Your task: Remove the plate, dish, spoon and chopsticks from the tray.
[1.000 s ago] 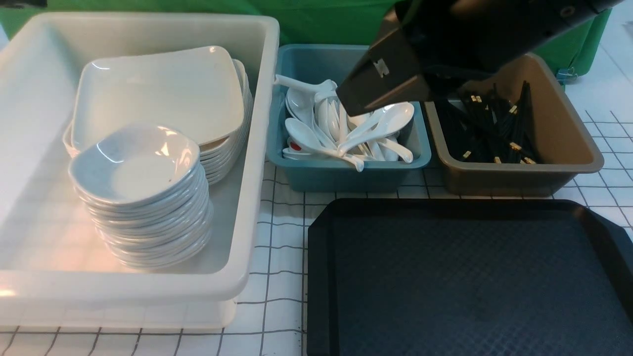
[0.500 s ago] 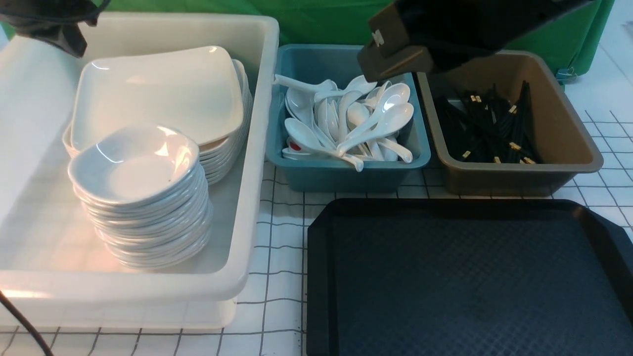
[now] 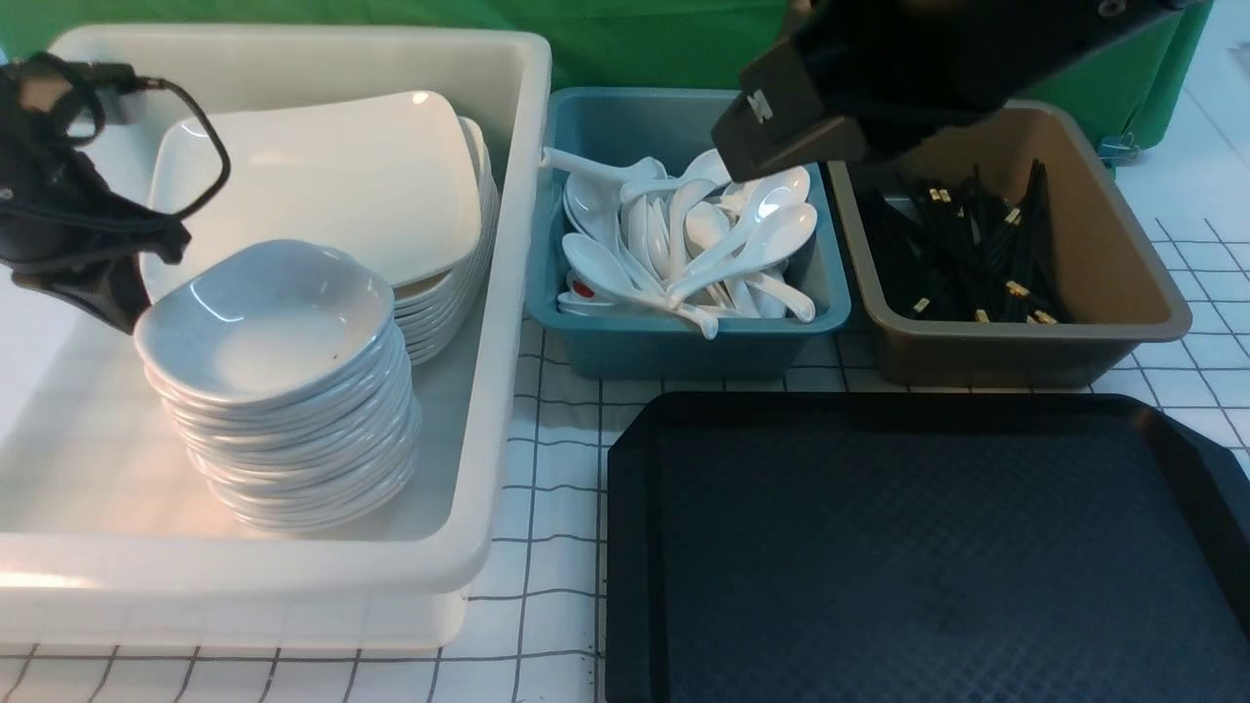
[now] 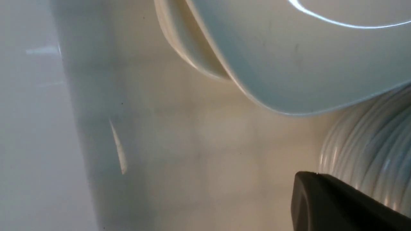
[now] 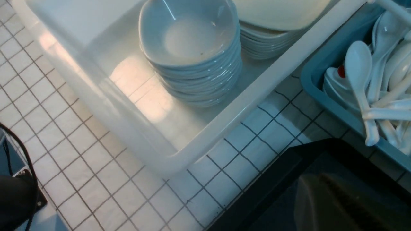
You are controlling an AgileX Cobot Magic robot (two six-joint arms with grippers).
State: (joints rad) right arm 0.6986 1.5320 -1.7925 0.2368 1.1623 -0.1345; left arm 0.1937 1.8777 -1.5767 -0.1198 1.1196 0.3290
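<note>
The black tray (image 3: 928, 547) lies at the front right with nothing on it. A stack of large square plates (image 3: 322, 186) and a stack of small dishes (image 3: 273, 322) stand in the white bin (image 3: 508, 293). Several spoons (image 3: 703, 244) fill the teal bin, and the chopsticks (image 3: 967, 254) lie in the brown bin. My left gripper (image 3: 112, 298) hangs shut and holds nothing inside the white bin, just left of the dish stack (image 4: 369, 150). My right gripper (image 3: 752, 142) is shut and holds nothing, raised above the teal bin's far right corner; in its wrist view it (image 5: 308, 192) shows over the tray's corner (image 5: 273, 173).
The teal bin (image 3: 684, 347) and brown bin (image 3: 1035, 351) stand side by side behind the tray. The white bin's tall wall (image 3: 244, 576) runs along the front left. A white grid-patterned cloth (image 3: 557, 439) covers the table. A black cable (image 3: 210, 146) loops off the left arm.
My left arm has come in from the top left and dropped into the white bin beside the dish stack. My right arm has barely moved and is still raised above the teal bin.
</note>
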